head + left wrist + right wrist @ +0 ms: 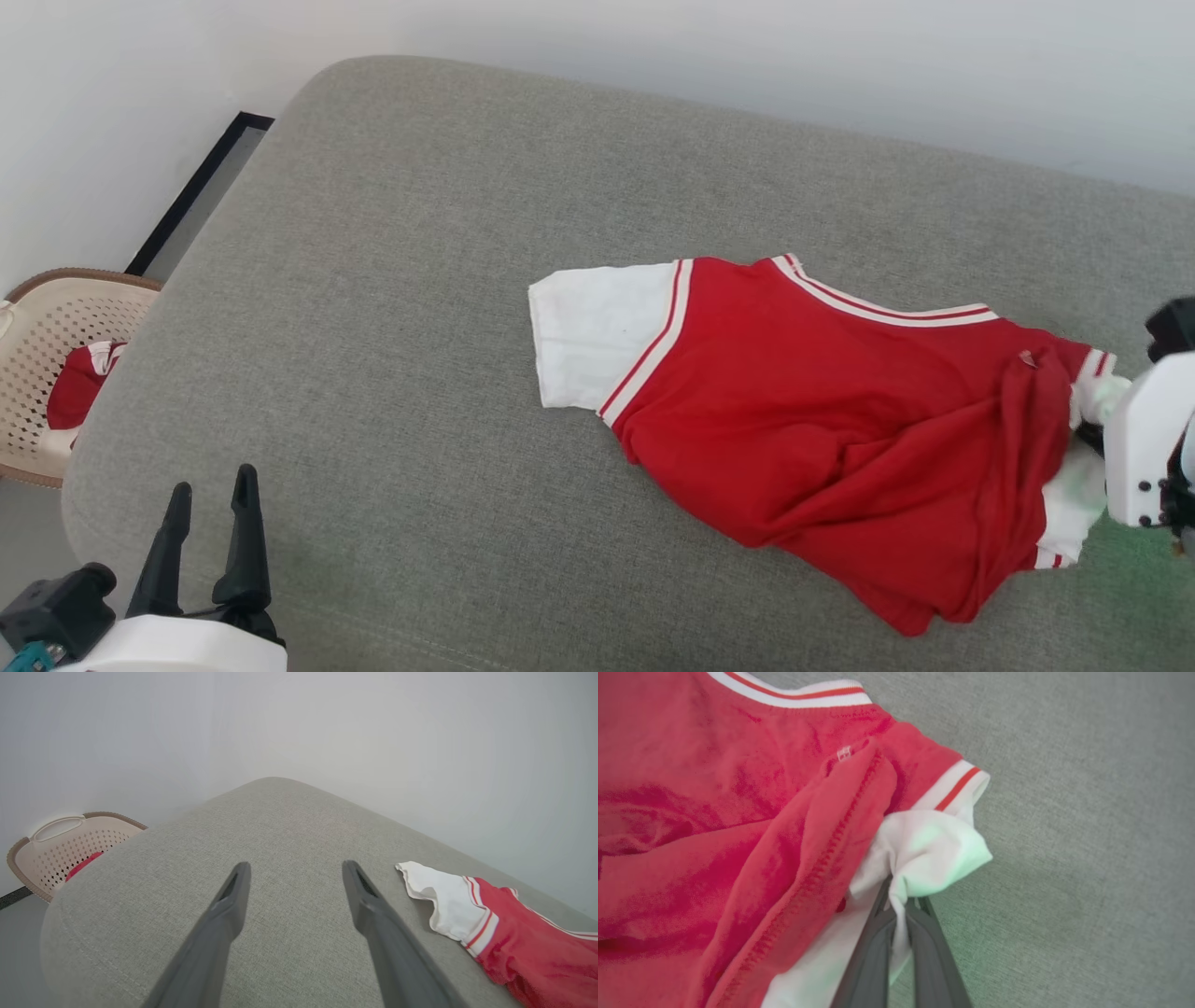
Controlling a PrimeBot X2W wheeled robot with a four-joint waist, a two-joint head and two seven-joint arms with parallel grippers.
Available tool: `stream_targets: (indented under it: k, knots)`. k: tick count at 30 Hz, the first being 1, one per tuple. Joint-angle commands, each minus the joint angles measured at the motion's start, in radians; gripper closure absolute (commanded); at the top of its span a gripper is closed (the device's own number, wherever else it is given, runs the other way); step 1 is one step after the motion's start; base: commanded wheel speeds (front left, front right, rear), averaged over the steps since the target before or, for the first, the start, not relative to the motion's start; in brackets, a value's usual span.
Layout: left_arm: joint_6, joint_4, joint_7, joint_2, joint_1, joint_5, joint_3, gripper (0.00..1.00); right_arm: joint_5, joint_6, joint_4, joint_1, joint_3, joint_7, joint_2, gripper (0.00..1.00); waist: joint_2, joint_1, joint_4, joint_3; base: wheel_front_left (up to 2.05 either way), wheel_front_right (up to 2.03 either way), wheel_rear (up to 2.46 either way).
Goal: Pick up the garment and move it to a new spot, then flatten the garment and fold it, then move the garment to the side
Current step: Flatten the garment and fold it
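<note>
2 right jaws pinch the garment (714, 812) at its sleeve (934, 854).

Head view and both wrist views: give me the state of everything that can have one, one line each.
garment: crumpled and unfolded, lying on the grey cushion.
white sleeve: bunched up, pinched at its edge.
right pincer: shut on the white sleeve.
left pincer: open, holding nothing, over the grey cushion, apart from the garment.
basket: upright beside the grey cushion, with a red and white cloth inside.
</note>
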Motion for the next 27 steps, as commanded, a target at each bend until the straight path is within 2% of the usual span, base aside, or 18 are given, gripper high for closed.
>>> stream_targets:
  k: [1, 2, 3, 4, 7, 10, 20, 27]
  knots:
    - [-0.005, 0.004, -0.005, 0.0, 0.008, 0.006, 0.001, 0.0, -0.02, -0.002, 0.018, 0.02, -0.026, -0.025, 0.018, 0.88, 0.0, 0.0, -0.002, 0.001, 0.0, 0.0, 0.0]
    - [-0.007, 0.006, -0.005, -0.002, 0.007, 0.004, 0.001, 0.0, -0.027, -0.002, 0.035, 0.03, -0.036, -0.034, 0.03, 0.69, 0.0, 0.0, -0.003, 0.002, 0.0, 0.0, 0.0]
    - [-0.008, 0.008, -0.005, -0.004, 0.006, 0.002, 0.002, 0.0, -0.043, -0.002, 0.051, 0.032, -0.046, -0.049, 0.033, 0.1, 0.0, 0.0, -0.005, 0.004, 0.0, 0.0, 0.0]
    - [-0.009, 0.01, -0.005, -0.005, 0.004, 0.002, 0.004, 0.0, -0.055, -0.002, 0.068, 0.029, -0.059, -0.06, 0.041, 0.0, 0.0, 0.0, -0.008, 0.005, 0.0, 0.0, 0.0]
    - [-0.017, 0.014, -0.005, -0.004, 0.006, -0.001, 0.009, 0.0, -0.085, -0.002, 0.089, 0.009, -0.076, -0.076, 0.075, 0.0, 0.0, 0.0, -0.02, 0.005, 0.0, 0.0, 0.0]
    - [-0.017, 0.013, -0.005, 0.0, 0.011, 0.005, 0.017, 0.0, -0.104, -0.002, 0.056, -0.001, -0.074, -0.074, 0.087, 0.0, 0.0, 0.0, -0.035, 0.004, 0.0, 0.0, 0.0]
    - [-0.022, 0.009, -0.005, 0.005, 0.017, 0.023, 0.054, 0.0, -0.097, -0.002, -0.211, 0.073, -0.07, 0.037, 0.122, 0.0, 0.0, 0.0, -0.071, 0.001, 0.0, 0.0, 0.0]
    - [-0.036, 0.018, -0.005, -0.009, -0.006, 0.032, 0.05, 0.0, -0.13, -0.002, -0.299, 0.141, -0.087, 0.099, 0.171, 0.0, 0.0, 0.0, -0.063, 0.014, 0.0, 0.0, 0.0]
